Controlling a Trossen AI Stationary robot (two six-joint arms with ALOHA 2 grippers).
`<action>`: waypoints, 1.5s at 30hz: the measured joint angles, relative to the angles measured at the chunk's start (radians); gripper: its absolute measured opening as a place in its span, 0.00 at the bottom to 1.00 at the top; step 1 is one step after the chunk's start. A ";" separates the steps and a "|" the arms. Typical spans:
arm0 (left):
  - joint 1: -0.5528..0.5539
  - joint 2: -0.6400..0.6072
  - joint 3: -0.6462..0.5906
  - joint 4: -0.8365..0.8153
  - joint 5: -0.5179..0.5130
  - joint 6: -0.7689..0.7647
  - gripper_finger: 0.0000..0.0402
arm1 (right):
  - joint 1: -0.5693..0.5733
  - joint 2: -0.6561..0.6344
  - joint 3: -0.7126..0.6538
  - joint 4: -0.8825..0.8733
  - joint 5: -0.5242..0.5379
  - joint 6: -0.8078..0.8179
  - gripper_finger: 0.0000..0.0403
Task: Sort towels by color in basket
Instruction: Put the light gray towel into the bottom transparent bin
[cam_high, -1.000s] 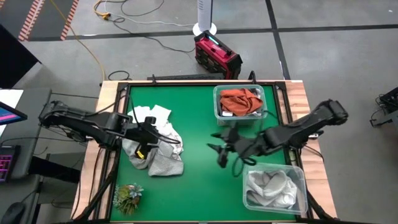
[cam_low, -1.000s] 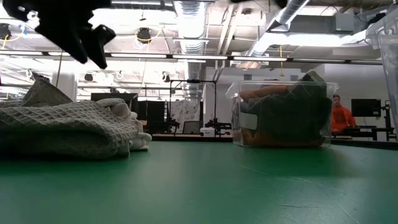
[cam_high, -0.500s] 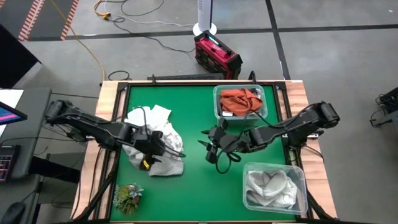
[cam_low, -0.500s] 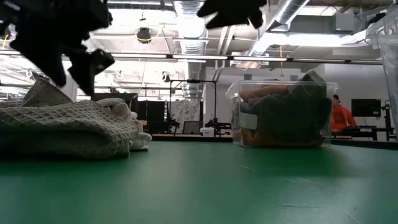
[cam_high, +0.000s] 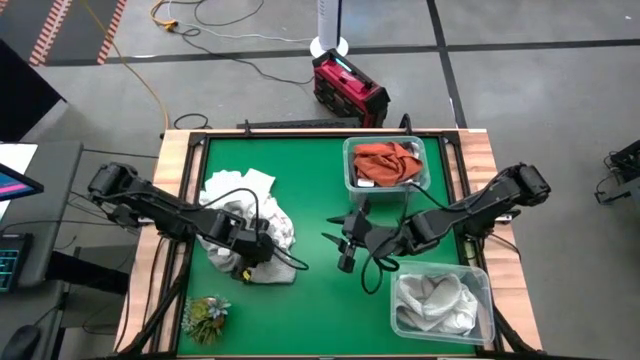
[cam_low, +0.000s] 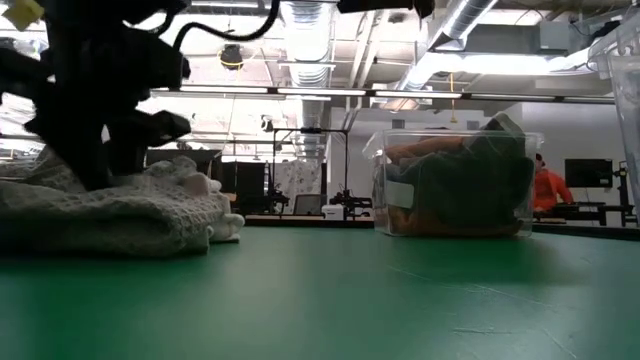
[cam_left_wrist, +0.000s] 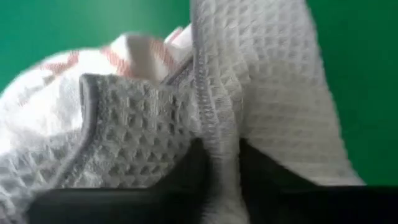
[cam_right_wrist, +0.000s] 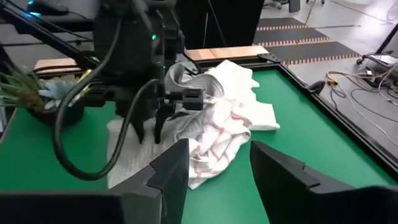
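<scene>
Your left gripper is down on the pile of towels at the left side of the green desk, so the cloth lies directly under and between its jaws, not beside them. In the left wrist view a ridge of grey waffle towel runs straight away from the wrist and passes into the gap between the two dark fingers; the jaws stand narrowly apart around this fold, but you cannot tell yet if they really pinch it. The left arm reaches in from the left edge, low and nearly flat over the pile, with the wrist bent down. The left arm is clearly the nearer one. Your right gripper hangs above the bare middle of the desk, well apart from the pile, facing it with the jaws spread and holding nothing. The orange towel lies already in the far clear bin, and pale towels lie in the near bin at the right.
</scene>
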 joint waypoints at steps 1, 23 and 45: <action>0.000 -0.004 0.011 -0.006 0.007 0.006 0.11 | 0.006 0.001 0.000 0.002 0.000 -0.002 0.49; 0.029 -0.273 0.163 0.332 -0.167 0.284 0.02 | 0.010 0.162 0.000 0.505 -0.009 -0.413 0.57; 0.030 -0.259 0.163 0.906 -0.085 0.410 0.02 | -0.026 0.194 0.001 0.637 -0.059 -0.390 0.52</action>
